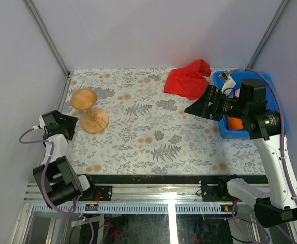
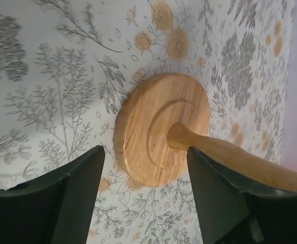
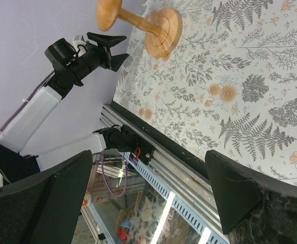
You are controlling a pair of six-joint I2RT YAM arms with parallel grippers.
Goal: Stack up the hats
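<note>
R claw (image 1: 199,104) (jaws wide): orange hat (image 1: 234,123) behind, in bin (image 1: 217,78).

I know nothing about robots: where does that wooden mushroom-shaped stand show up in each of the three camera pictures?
Top external: the wooden stand is in the left part, at mid-height.
Left wrist: centre of the picture, round base large, stem running off lower right.
Right wrist: at the top edge, left of centre.
Shared landmark: the floral tablecloth under it in every view.

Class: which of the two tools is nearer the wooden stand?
The left tool, right beside the wooden stand; the right tool is far across, by the blue bin.
</note>
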